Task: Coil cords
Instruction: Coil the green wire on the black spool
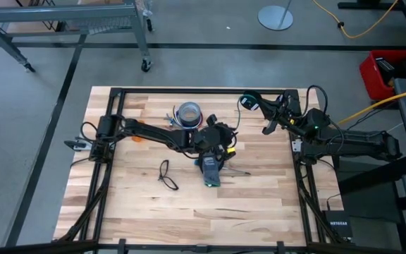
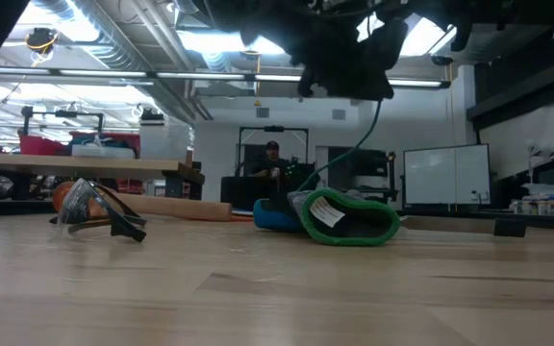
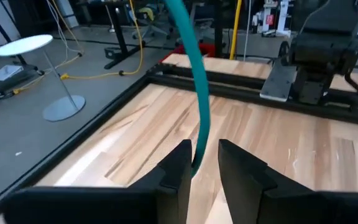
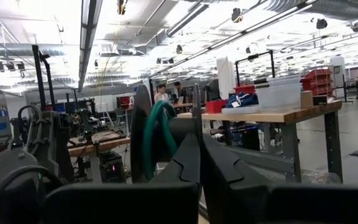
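— Counting cords first: how many do you see?

— One. A teal cord (image 3: 199, 93) runs through the air from a small round disc (image 4: 143, 124), far right above the table (image 1: 259, 204), to the middle. A pair of dark-framed safety glasses lies on the wood, left of centre and toward the near side. Nothing touches them.

— And the grippers?

— Two. The left gripper (image 3: 202, 150) hangs over the centre of the table with its fingers drawn in close on the teal cord, which rises in a slack curve from between them. The right gripper (image 4: 199, 142) is raised at the far right, its fingers pressed together on the thin edge of the disc. Several teal turns are wound on the disc.

— What else is around?

— One black-and-blue glove (image 1: 211, 173) with a green cuff lies just near of the left gripper, to the right of the glasses and apart from them. One wide tape roll (image 1: 187, 113) sits at the far centre, beside the left arm. One small orange thing (image 1: 138, 139) lies by the same arm, farther left.

— Anything in the way?

— From above, the left arm covers the boards between the tape roll and the glove. In the room beyond, two people are by a bench.
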Robot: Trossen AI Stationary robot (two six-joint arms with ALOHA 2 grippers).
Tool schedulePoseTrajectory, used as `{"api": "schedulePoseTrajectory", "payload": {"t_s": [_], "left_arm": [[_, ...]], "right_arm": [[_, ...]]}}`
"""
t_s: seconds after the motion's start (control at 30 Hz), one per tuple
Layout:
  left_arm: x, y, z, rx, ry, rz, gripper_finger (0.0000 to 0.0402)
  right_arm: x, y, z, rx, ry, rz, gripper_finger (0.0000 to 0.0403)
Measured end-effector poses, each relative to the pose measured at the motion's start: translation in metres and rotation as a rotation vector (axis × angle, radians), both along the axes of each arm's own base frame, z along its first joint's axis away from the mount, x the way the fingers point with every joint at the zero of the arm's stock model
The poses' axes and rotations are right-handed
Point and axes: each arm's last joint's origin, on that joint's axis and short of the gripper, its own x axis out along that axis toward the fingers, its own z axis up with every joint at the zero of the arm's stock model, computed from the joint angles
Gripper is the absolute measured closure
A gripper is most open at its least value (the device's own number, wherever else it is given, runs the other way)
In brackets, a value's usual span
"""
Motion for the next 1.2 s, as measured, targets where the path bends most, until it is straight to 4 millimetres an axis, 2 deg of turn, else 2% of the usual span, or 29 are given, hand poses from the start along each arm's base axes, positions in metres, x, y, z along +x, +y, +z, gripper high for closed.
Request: {"api": "schedulePoseTrajectory", "payload": {"t_s": [0.23, 0.4, 0.53, 0.9, 1.2], "left_arm": [[0.000, 0.001, -0.001, -0.004, 0.002, 0.003, 0.0394], [0.000, 0.001, -0.001, -0.046, -0.020, 0.008, 0.0396], [0.002, 0.003, 0.001, -0.080, -0.051, -0.065, 0.0398], [0.004, 0.012, 0.002, -0.230, -0.105, -0.200, 0.0400], [0.005, 0.009, 0.002, -0.251, -0.099, -0.259, 0.0401]], "right_arm": [[-0.001, 0.000, 0.001, -0.003, -0.015, 0.000, 0.0402], [0.000, 0.000, 0.001, -0.003, -0.015, 0.000, 0.0402], [0.006, -0.001, -0.003, 0.004, 0.009, 0.001, 0.0402], [0.036, -0.007, -0.019, 0.014, 0.062, 0.010, 0.0402], [0.059, -0.015, -0.034, 0.057, 0.162, -0.094, 0.0402]]}}
